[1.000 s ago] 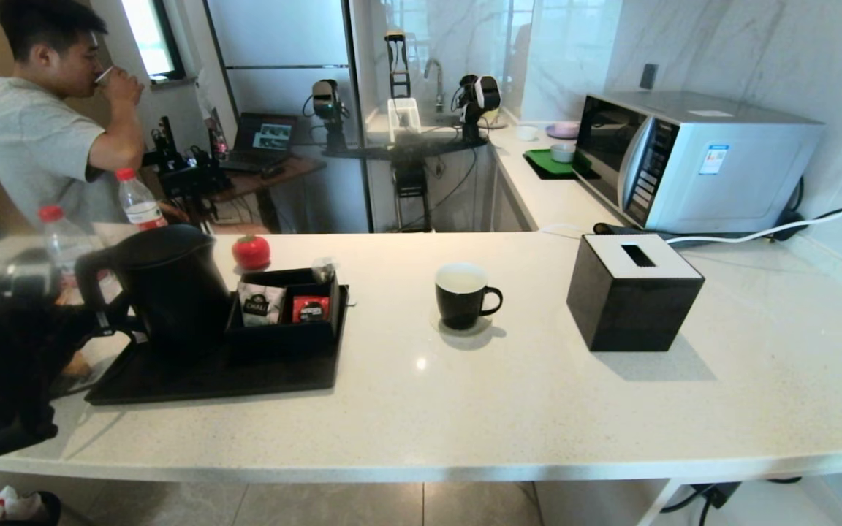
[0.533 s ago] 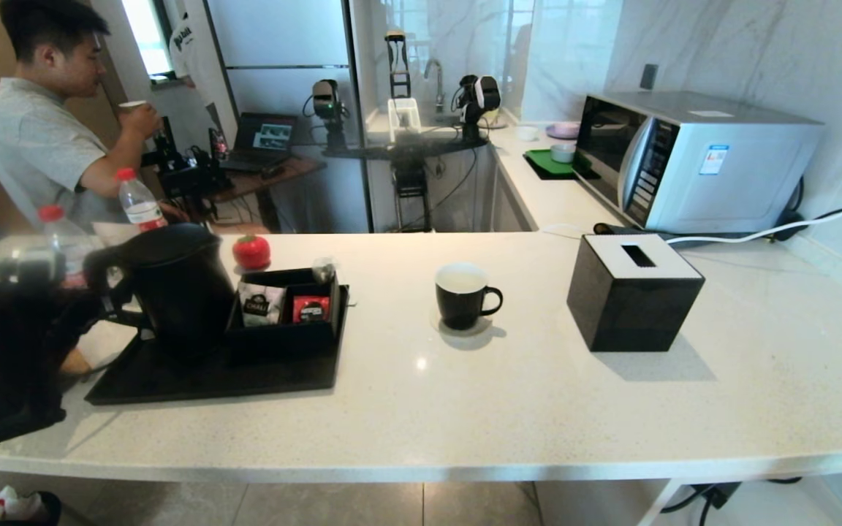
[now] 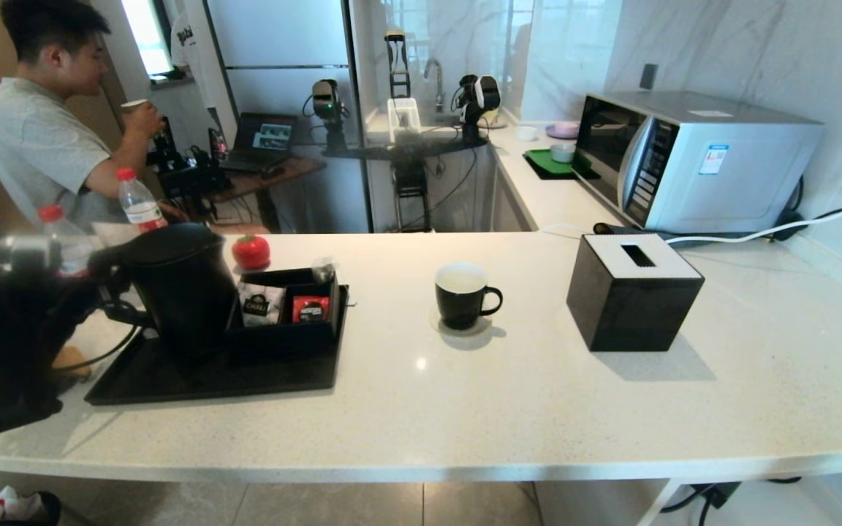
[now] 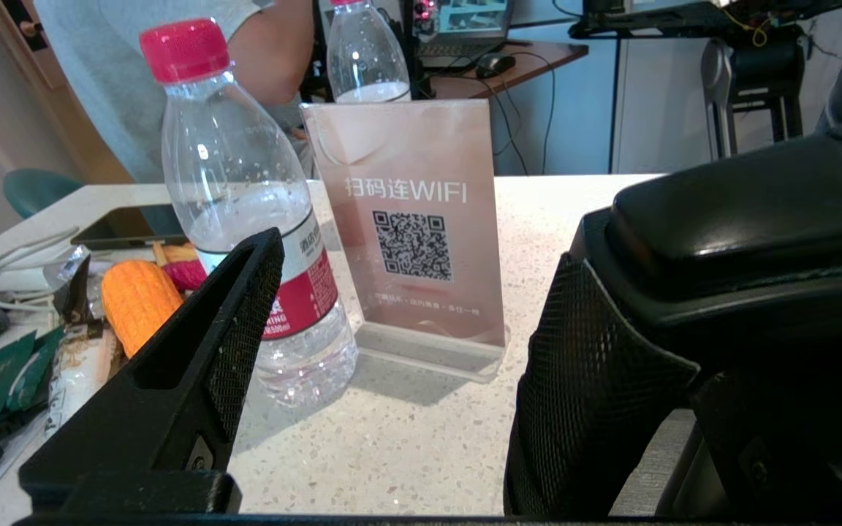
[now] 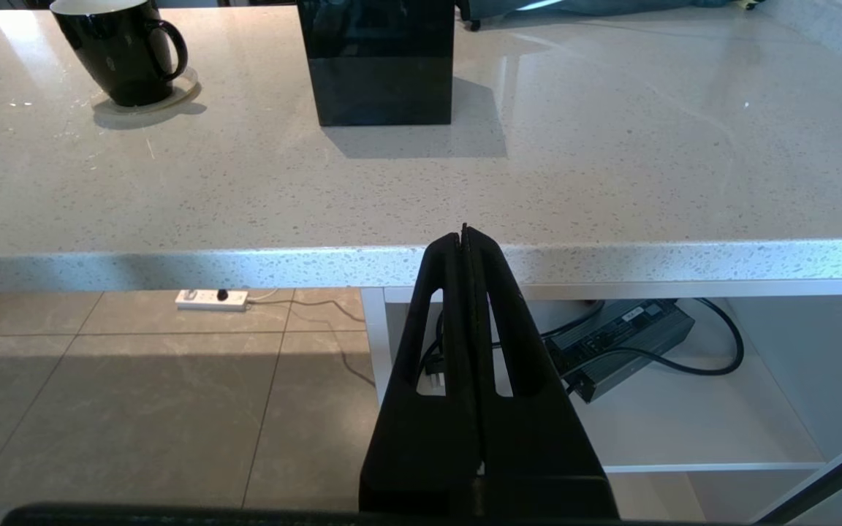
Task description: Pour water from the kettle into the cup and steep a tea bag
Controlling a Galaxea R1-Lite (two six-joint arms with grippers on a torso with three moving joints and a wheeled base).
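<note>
At far left, the left gripper (image 3: 103, 292) is spread wide at the handle of the kettle (image 3: 180, 285), one finger (image 4: 596, 409) against it, not yet clamped. The kettle stands on a black tray (image 3: 209, 380). Right of it, the cup (image 3: 463, 294) sits unfilled; the tea bag is in the black box on the tray. All steps remain. The right gripper (image 5: 465, 237), pressed together and empty, hangs below the counter edge (image 5: 245, 259).

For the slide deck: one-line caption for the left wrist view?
Open left gripper beside the kettle, facing a water bottle and WiFi sign.
</note>
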